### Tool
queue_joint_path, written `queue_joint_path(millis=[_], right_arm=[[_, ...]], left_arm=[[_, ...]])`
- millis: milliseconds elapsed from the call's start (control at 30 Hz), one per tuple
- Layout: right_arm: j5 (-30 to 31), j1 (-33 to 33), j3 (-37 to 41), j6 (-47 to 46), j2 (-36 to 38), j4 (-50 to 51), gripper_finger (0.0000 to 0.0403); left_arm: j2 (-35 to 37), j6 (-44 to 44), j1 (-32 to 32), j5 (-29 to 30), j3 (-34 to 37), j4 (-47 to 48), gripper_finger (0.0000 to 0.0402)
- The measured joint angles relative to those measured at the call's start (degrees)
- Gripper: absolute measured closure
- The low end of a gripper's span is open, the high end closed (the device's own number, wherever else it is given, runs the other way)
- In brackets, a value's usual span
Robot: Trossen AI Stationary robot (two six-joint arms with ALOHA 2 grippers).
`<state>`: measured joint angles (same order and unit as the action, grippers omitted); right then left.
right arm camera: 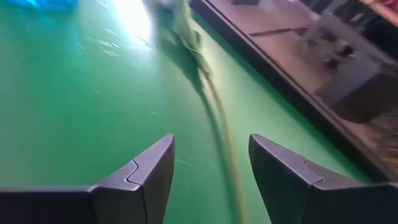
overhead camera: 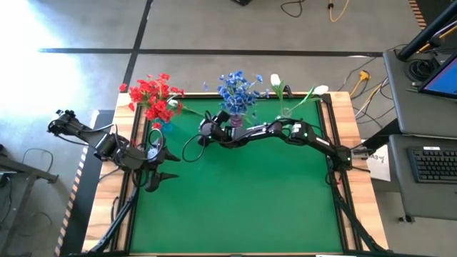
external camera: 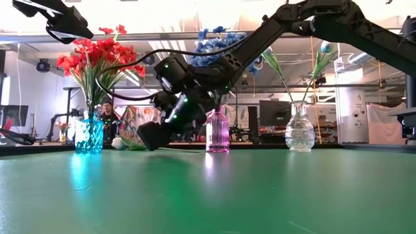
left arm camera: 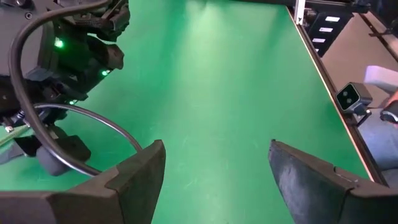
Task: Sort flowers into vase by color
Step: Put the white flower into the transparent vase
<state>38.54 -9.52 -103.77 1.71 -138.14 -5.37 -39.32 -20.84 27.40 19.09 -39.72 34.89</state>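
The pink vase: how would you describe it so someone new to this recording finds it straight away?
Look along the far edge of the green table, where three vases stand in a row. The pink vase is the middle one, holding the blue flowers. The blue vase with the red flowers and the clear vase with white buds flank it.

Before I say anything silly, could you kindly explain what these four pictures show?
It is a two-armed robot at a green table. One picture looks down from above, one looks level across the tabletop, and two come from cameras on the wrists. Along the far edge stand three vases: red flowers, blue flowers and white flowers. A loose flower stem lies on the table. The right tool reaches low over it, fingers open, holding nothing. The left tool waits open at the left side.
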Motion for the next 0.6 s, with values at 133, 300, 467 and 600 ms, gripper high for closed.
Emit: queue_joint_path(millis=[133,300,467,600], right_arm=[[-5.49,-0.27,0.0,-0.38,-1.36,-4.47,0.0204],[-5.53,-0.26,-0.24,0.85,-2.59,-7.36,0.0204],[-5.57,-1.06,-2.66,0.6,-3.11,-7.25,0.0204],[-5.56,-1.81,-4.57,0.81,-3.9,-7.42,0.0204]], left_arm=[[-0.01,0.43,0.0,0.27,0.0,0.0,0.0129],[-0.05,0.66,0.0,2.1,0.0,0.02,0.0129],[-0.05,0.97,0.0,3.29,0.0,0.04,0.0129],[-0.07,1.1,0.0,4.02,0.0,0.09,0.0129]])
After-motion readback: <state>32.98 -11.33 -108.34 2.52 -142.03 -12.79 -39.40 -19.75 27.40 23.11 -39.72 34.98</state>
